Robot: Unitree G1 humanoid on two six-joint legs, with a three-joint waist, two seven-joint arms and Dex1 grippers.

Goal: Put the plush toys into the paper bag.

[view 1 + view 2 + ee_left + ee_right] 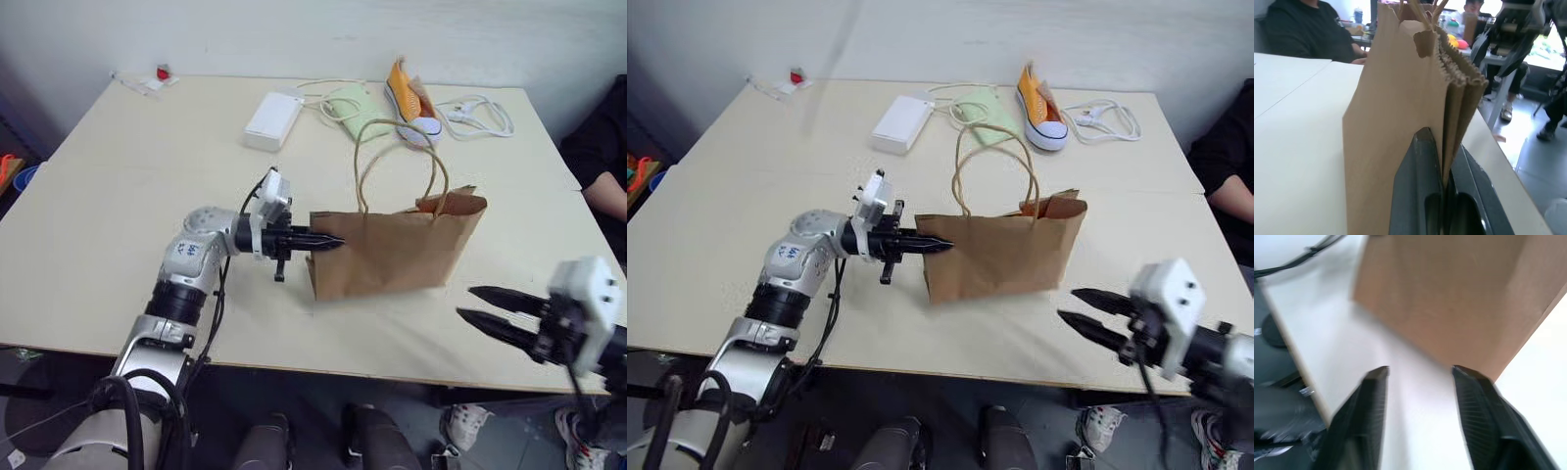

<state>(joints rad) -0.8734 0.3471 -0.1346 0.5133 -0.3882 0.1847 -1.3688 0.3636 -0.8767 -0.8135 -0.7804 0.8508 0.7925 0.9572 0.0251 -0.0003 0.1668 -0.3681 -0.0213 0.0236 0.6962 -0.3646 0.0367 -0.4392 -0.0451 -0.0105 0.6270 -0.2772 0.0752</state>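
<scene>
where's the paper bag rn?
The paper bag stands upright near the table's front edge, centre-right in the head views. The left gripper pinches its left edge; the pale green pouch and sneaker lie behind it.

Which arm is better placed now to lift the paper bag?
Left. The left gripper is shut on the side edge of the paper bag, while the right gripper hangs open near the table's front edge, apart from the bag.
</scene>
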